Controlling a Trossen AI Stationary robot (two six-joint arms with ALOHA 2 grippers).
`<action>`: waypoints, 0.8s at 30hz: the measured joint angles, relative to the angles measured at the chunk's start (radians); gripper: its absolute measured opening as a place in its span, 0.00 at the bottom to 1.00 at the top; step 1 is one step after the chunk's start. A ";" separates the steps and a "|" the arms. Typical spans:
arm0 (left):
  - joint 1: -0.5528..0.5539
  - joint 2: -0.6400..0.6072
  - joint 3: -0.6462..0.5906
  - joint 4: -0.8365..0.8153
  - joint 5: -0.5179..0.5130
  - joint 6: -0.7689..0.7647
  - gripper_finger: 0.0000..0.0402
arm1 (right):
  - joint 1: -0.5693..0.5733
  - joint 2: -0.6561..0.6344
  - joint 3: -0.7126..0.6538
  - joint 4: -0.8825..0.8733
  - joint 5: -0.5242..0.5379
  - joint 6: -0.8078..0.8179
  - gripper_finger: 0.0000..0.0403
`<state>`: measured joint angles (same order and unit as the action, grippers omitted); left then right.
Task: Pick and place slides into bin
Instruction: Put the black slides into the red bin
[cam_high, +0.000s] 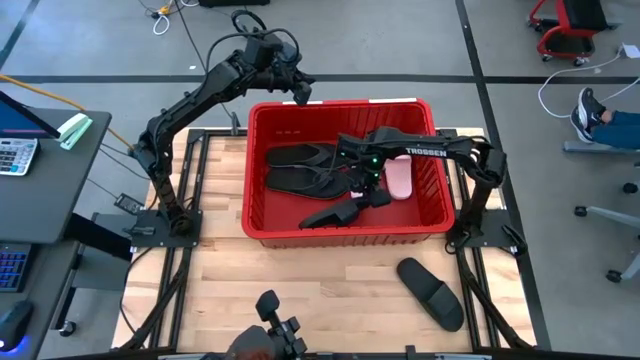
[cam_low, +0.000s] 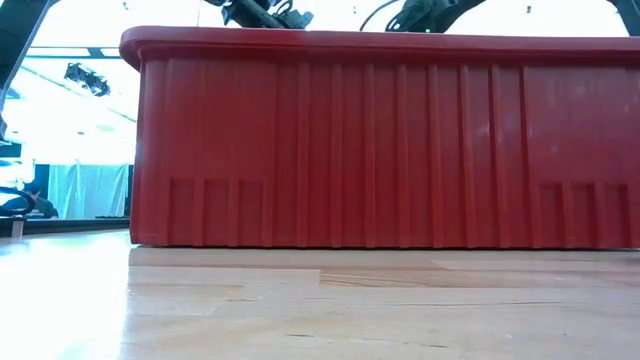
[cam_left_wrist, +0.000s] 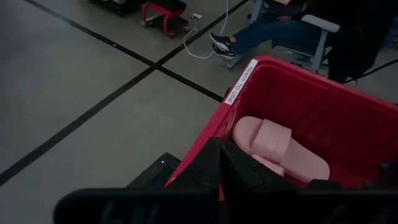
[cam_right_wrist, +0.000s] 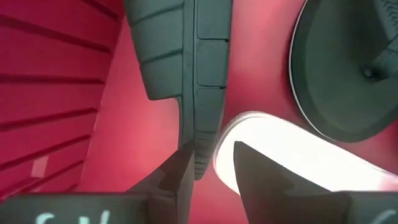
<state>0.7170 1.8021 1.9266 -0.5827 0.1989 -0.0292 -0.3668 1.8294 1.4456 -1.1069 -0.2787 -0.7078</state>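
The red bin stands mid-table. In it lie two black flip-flops, two pale pink slides and a black slide near the front wall. Another black slide lies on the table at the near right. My right gripper reaches down into the bin, open, with the black slide's edge between its fingers. My left gripper hangs shut and empty over the bin's far left corner. From there the pink slides show. My right gripper points down into the bin with one end of the black slide on edge between its fingers. The slide lies against one finger; a gap shows between it and the other finger. In the high view the slide rests slanted in the bin.
The bin's ribbed front wall fills the low view. Bare wooden table lies in front of the bin. A seated person's legs show on the floor beyond the table's right side, and a desk with a calculator stands at the left.
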 joint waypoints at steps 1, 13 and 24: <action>0.000 0.000 0.000 0.000 0.000 0.000 0.02 | 0.001 0.000 0.000 0.001 0.001 0.004 0.30; 0.000 -0.001 0.000 -0.014 0.000 -0.001 0.06 | 0.006 -0.066 0.000 0.008 0.017 0.060 0.30; 0.000 -0.001 0.000 -0.026 0.000 -0.001 0.02 | 0.046 -0.059 -0.040 0.008 0.002 0.061 0.30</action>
<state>0.7170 1.8015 1.9266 -0.6086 0.1989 -0.0301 -0.3206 1.7704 1.4055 -1.0984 -0.2764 -0.6472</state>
